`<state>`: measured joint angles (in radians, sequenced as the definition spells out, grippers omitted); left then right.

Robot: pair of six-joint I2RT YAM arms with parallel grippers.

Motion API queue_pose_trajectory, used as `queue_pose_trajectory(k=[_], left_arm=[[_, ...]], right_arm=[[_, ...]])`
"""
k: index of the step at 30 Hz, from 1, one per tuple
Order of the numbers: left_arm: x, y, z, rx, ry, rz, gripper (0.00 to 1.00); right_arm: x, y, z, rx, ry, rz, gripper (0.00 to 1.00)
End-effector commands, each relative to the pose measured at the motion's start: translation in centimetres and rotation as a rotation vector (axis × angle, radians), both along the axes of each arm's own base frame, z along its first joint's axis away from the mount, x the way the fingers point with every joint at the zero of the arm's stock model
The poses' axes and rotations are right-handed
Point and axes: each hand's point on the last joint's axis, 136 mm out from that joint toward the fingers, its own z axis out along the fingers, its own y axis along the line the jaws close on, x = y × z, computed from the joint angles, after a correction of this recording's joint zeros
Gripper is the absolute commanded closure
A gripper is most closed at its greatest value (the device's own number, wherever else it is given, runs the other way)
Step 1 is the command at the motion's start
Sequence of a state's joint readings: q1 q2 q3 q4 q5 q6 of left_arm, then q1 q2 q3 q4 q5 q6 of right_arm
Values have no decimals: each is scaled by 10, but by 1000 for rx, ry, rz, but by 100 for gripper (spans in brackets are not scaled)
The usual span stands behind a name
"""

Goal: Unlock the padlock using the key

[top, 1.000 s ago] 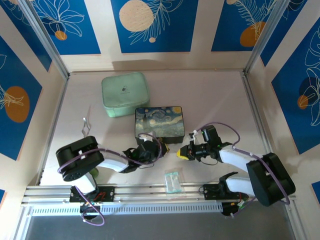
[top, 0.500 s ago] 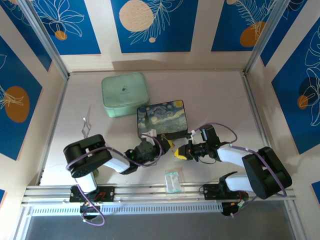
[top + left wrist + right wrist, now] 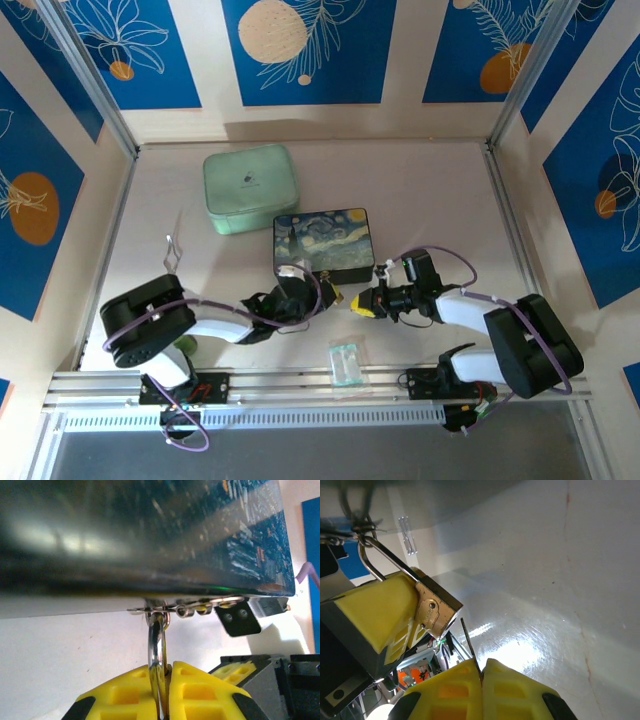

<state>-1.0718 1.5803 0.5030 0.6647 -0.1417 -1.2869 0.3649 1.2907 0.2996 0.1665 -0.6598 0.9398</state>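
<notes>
The left gripper (image 3: 163, 679) is pinching the padlock (image 3: 436, 611), with its 2 yellow fingers pressing together on either side of it. In the left wrist view the brass body is out of sight, and only the silver shackle (image 3: 156, 645) is showing between those fingers. The shackle is hooking through the metal clasp (image 3: 186, 611) on the front edge of the painted box (image 3: 322, 238), so the padlock is hanging closed just below that edge.

The right gripper (image 3: 481, 674) is pinching the key (image 3: 469, 645), its 2 yellow fingers closing tightly on the lower end. The thin blade is sticking up from between them and leaning slightly left. Its tip is sitting just beside the lower corner of the padlock's brass body, and it is not sitting inside the keyhole. Whether the tip is touching the brass cannot be told.

From above, both grippers are meeting at the near side of the box, the left one coming in from the left and the right one from the right, their yellow tips lying close together. A clear packet (image 3: 346, 362) is lying on the table (image 3: 560, 580) near the front rail, between the 2 arms. A mint green case (image 3: 248, 188) is sitting behind the box, to its left.
</notes>
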Motion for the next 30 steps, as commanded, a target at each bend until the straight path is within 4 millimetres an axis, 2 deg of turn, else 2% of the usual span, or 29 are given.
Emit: queue_pose_trajectory(k=[1, 3, 5, 12, 21, 23, 25, 30], left_arm=[[-1, -4, 13, 27, -12, -26, 100], [-2, -4, 13, 28, -17, -35, 100], [-3, -3, 14, 28, -36, -45, 96], [-2, 4, -16, 151, -28, -61, 89], [2, 13, -32, 342, -53, -23, 75], [3, 22, -36, 412, -35, 12, 71], [2, 24, -36, 441, -42, 21, 63], [-3, 16, -37, 506, -59, 8, 47]], right_arm=[[-3, -5, -6, -26, 8, -15, 100], [-2, -7, -9, -42, 12, -23, 100], [-3, -9, -11, -63, 8, -31, 100], [-3, -14, -9, -114, -38, -38, 100], [-7, -15, -14, -117, -36, -41, 100], [-7, -16, -15, -124, -37, -45, 100], [-7, -17, -16, -132, -40, -46, 100], [-5, -16, -18, -134, -40, -44, 100]])
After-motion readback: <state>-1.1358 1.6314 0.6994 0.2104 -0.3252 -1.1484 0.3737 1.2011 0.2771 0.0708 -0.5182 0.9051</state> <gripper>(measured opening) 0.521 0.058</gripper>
